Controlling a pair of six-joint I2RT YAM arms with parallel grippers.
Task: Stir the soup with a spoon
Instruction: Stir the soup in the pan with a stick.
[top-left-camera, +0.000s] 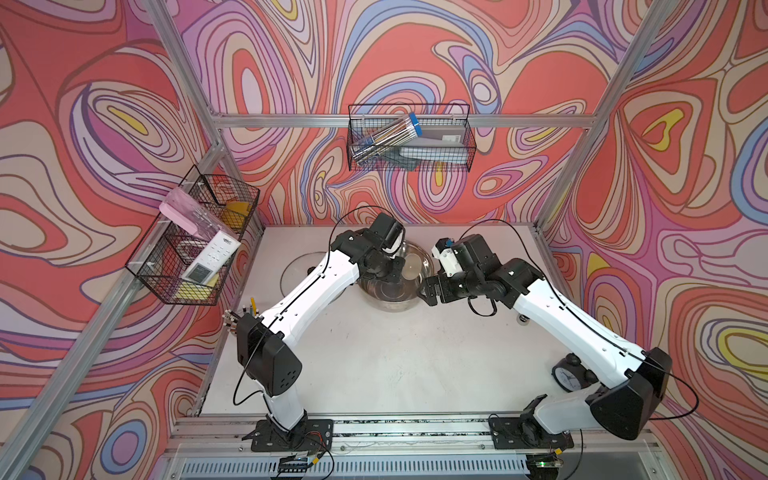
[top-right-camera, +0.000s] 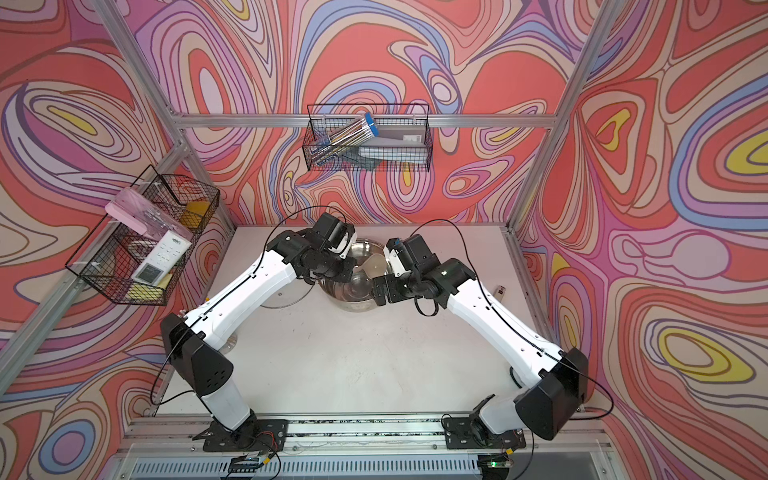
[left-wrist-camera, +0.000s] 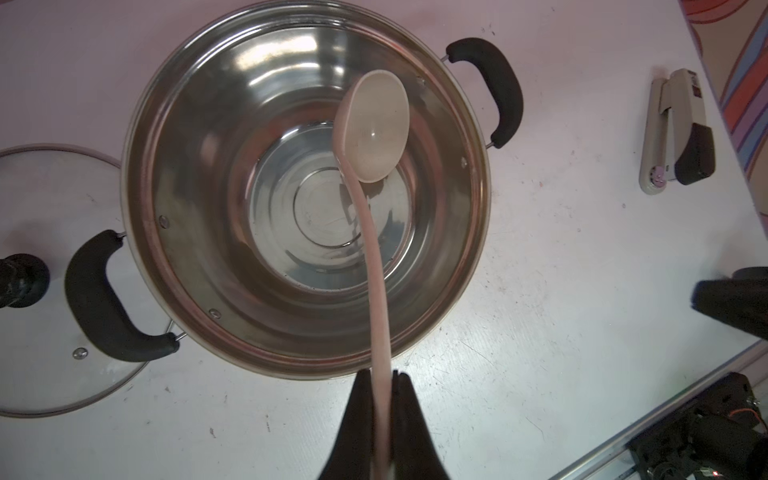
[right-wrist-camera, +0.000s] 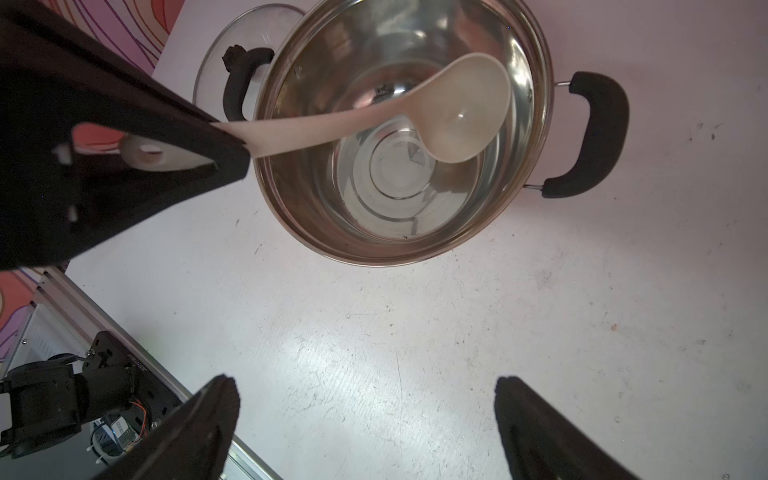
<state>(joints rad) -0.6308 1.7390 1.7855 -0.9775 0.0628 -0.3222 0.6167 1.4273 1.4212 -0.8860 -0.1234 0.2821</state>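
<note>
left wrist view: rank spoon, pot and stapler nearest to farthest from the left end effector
1. spoon: handle clamped in the left end effector.
2. pot: just ahead on the table, under the spoon's bowl.
3. stapler: on the table beyond the pot, toward the robot's right.

The spoon (top-left-camera: 411, 264) is seen within the rim of the pot (top-left-camera: 388, 303). The left gripper (top-left-camera: 395, 266) is positioned over the pot; the right gripper (top-left-camera: 428, 291), jaws spread, is stationed just beside it.
</note>
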